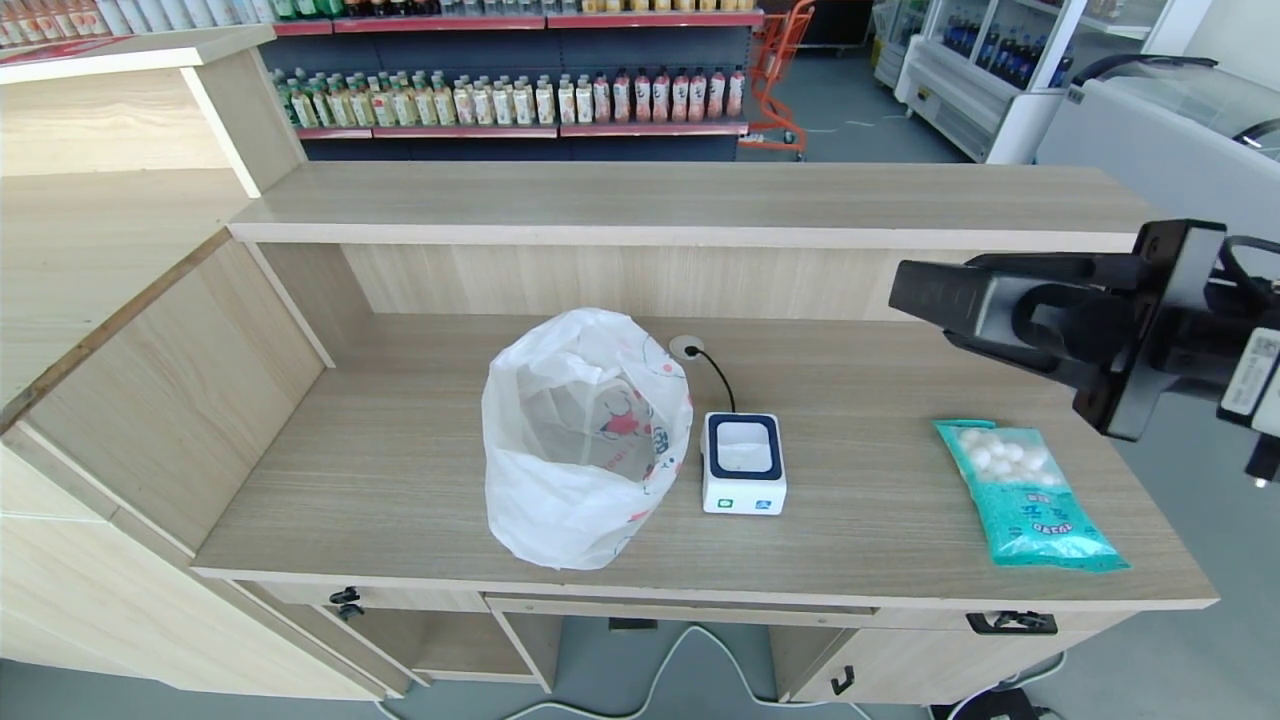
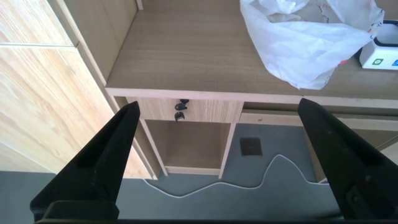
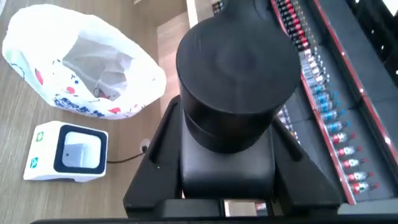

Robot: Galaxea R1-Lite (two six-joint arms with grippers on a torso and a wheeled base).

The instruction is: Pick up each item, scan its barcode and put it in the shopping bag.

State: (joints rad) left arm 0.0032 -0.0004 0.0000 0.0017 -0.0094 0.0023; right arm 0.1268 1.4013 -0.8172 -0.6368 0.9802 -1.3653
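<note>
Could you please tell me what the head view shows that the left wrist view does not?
Head view only: the teal packet lying on the counter, at its right, and the right gripper shut on a dark container. Left wrist view only: the left gripper, open, in front of the counter. Both: the shopping bag, the scanner and the counter.

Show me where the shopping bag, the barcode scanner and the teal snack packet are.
shopping bag point(image 1: 560, 510): head view, lower front wall of the white plastic.
barcode scanner point(image 1: 742, 447): head view, scan window on its top face.
teal snack packet point(image 1: 1030, 500): head view, middle of the teal printed part.
</note>
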